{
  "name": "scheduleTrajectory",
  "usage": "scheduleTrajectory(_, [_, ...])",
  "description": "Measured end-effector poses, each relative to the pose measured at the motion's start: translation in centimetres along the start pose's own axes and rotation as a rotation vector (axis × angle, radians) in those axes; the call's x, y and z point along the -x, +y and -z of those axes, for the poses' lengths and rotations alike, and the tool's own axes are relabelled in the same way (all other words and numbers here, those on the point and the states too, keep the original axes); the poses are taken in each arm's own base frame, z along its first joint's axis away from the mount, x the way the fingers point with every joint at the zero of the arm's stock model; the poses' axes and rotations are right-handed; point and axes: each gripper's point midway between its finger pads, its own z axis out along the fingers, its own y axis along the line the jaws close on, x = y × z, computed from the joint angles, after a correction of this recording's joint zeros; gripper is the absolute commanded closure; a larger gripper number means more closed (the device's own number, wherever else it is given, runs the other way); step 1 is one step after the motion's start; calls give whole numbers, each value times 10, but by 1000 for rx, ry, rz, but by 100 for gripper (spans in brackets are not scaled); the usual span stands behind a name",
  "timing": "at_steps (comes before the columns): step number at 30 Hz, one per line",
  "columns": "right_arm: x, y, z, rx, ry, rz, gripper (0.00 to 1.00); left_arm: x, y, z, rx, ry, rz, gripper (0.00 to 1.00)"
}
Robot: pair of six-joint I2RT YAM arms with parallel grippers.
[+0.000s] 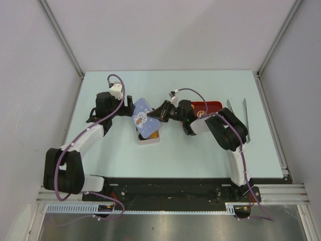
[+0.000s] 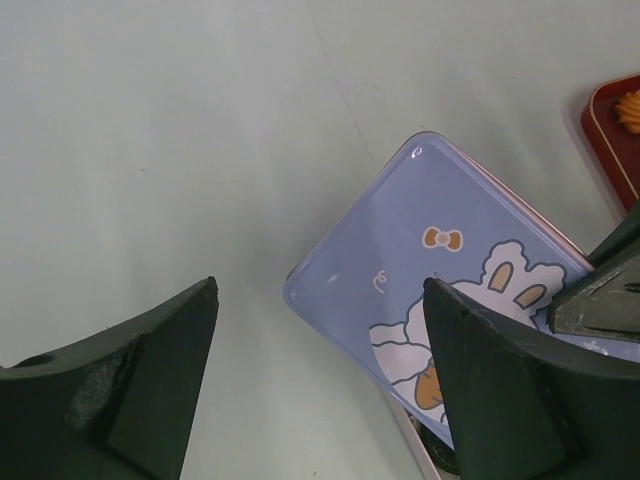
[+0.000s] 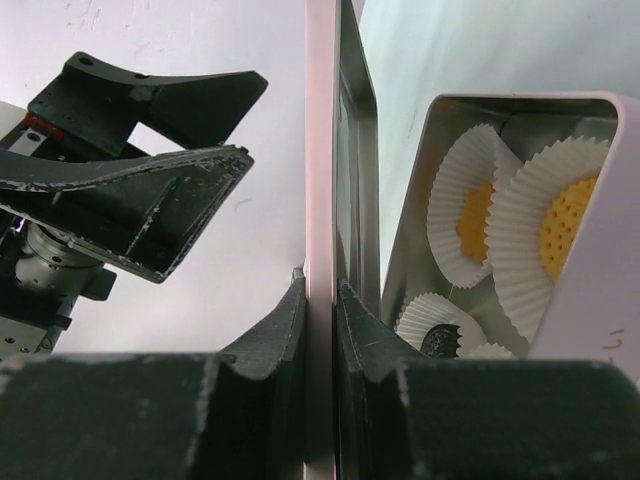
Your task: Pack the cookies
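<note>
My right gripper (image 3: pixel 322 292) is shut on the edge of a blue cartoon-printed tin lid (image 1: pixel 143 115), holding it tilted over the open tin (image 1: pixel 149 138). In the right wrist view the lid (image 3: pixel 322 150) shows edge-on. Beside it, the tin (image 3: pixel 600 290) holds white paper cups with orange cookies (image 3: pixel 474 218) and a black cookie (image 3: pixel 440 343). My left gripper (image 2: pixel 320 290) is open just left of the lid (image 2: pixel 440 200), with the lid's corner and bare table between its fingers. One more orange cookie (image 2: pixel 628 105) lies on the red tray (image 2: pixel 605 135).
The red tray (image 1: pixel 209 106) sits behind the right arm. Two metal tongs (image 1: pixel 245 118) lie near the table's right edge. White walls enclose the pale green table (image 1: pixel 175 155) on three sides.
</note>
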Motion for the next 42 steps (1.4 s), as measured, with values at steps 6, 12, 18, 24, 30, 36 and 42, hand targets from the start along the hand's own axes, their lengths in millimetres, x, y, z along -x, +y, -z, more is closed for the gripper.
scheduleTrajectory(6, [3,-3,1,-6,-4,6,89,-10,-2,-2,-15,28,6,13])
scheduleTrajectory(12, [7,-7,3,-17,-11,10,81,-21,-5,-4,-31,60,12,13])
scheduleTrajectory(18, [10,-11,5,-29,-14,16,75,-35,-7,-10,-50,102,22,13])
scheduleTrajectory(24, [9,-19,6,-40,-9,7,68,-48,-8,-17,-66,141,37,13])
scheduleTrajectory(30, [5,-32,6,-66,4,-13,70,-57,-9,-21,-75,164,46,13])
scheduleTrajectory(36, [4,-31,5,-59,18,-22,91,-64,-12,-25,-95,182,60,14])
scheduleTrajectory(42, [6,-24,2,-42,26,-53,98,-63,-13,-25,-98,179,67,14])
